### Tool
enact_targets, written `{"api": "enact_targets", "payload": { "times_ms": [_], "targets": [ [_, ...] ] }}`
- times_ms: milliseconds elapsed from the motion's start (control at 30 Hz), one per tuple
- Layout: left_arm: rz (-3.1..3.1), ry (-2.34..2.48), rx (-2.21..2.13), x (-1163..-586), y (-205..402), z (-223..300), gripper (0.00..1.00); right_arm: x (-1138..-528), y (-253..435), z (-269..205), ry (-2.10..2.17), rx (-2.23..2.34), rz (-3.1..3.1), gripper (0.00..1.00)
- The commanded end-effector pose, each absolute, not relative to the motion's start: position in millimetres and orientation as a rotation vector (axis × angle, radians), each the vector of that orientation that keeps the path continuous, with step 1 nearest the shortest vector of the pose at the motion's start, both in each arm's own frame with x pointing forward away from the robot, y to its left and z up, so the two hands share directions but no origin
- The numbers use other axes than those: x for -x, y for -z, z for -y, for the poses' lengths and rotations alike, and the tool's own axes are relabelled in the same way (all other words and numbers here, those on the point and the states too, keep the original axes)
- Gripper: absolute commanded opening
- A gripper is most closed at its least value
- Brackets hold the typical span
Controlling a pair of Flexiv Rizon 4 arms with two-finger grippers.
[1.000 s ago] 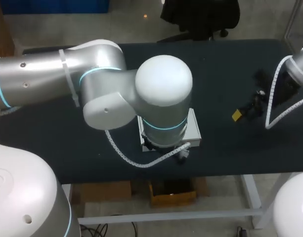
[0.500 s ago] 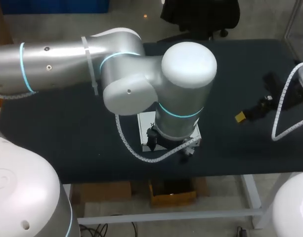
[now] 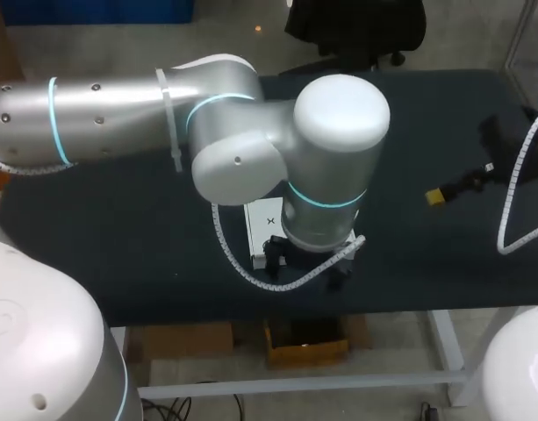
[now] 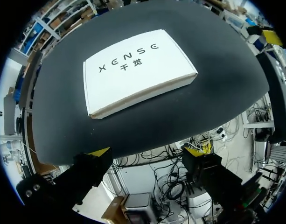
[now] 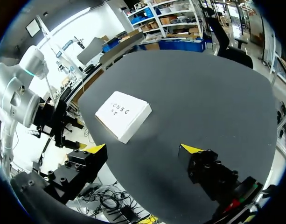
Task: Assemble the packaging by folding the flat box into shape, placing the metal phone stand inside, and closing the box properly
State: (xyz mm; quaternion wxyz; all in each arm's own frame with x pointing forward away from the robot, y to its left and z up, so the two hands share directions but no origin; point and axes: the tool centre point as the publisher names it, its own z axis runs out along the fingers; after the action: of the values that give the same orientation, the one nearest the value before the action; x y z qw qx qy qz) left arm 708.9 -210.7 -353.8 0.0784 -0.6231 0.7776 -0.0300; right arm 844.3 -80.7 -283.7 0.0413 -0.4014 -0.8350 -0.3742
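Box (image 4: 138, 70) lay closed on the dark table (image 3: 119, 237), white, lid up with print on it, near the table's front edge. In the head view the left arm (image 3: 251, 149) reached over it past the middle and covered most of it, so only the left end of the box (image 3: 264, 219) and a bit at its right showed beside the wrist.

From the left wrist, the left gripper (image 4: 146, 151) had its fingers spread wide with nothing between them. The box sat ahead of the yellow tips, clear of both.

The right gripper (image 5: 143, 149) was also released, its fingers parted and holding nothing. It hung over the right part of the table (image 5: 203, 102), well apart from the box (image 5: 123, 114), which lay far ahead of its fingers.
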Motion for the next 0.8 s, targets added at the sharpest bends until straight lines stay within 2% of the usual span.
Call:
{"api": "enact_targets", "payload": {
  "times_ms": [33,367,800],
  "targets": [
    [-2.296,0.092,1.927,-706.6,367.3,220.7,1.00,-842.9,284.3,87.8,1.280,1.104,2.615,1.00],
    [-2.193,0.121,2.086,-712.2,380.6,228.5,1.00,-861.8,284.9,111.0,1.458,0.953,2.711,1.00],
    [-2.083,0.098,2.156,-732.5,387.7,226.6,1.00,-864.1,283.1,111.6,1.455,0.984,2.740,1.00]
  ]
}}
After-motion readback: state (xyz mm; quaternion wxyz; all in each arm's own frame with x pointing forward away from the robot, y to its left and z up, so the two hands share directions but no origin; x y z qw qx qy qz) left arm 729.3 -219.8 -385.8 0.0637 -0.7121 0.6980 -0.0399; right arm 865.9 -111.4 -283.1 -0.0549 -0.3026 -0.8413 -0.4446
